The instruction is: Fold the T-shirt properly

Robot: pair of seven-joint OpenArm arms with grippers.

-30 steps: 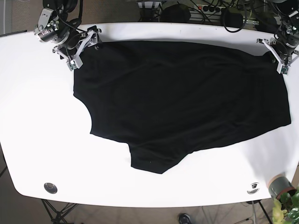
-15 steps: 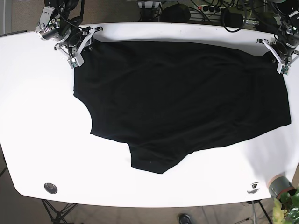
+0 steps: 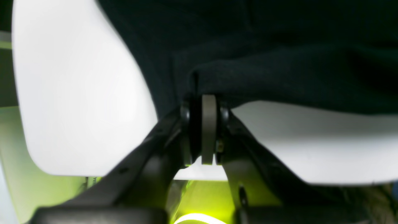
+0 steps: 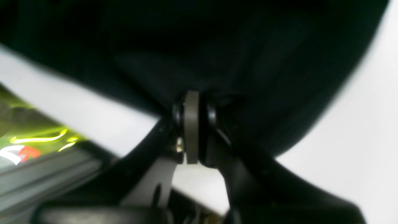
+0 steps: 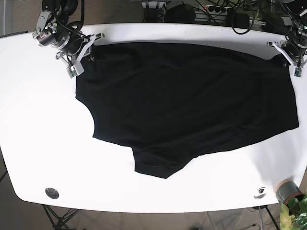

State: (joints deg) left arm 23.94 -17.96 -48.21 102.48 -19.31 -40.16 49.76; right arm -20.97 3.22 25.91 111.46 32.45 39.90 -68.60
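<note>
White tabletop (image 5: 43,129) fills most of the base view, rounded at its corners, and I can read no brand, label or writing anywhere on it or on the cloth. Spread across its upper and middle part lies the black T-shirt (image 5: 187,100), mostly flat with soft wrinkles, its lower edge dipping to a point near the bottom centre.

At the upper left of the base view the right gripper (image 5: 91,48) sits at the shirt's corner. From its wrist camera the jaws stand pressed together, fingertips (image 4: 192,124) pinched on a fold of the black fabric (image 4: 217,46), with bare white table to the right.

At the upper right edge the left gripper (image 5: 284,58) meets the opposite corner. Its wrist view shows the fingers (image 3: 209,124) closed on a raised ridge of shirt cloth (image 3: 279,77).

Near the bottom, two small round metal fittings (image 5: 52,192) sit in the tabletop, and a potted plant (image 5: 293,203) shows at the lower right corner.
</note>
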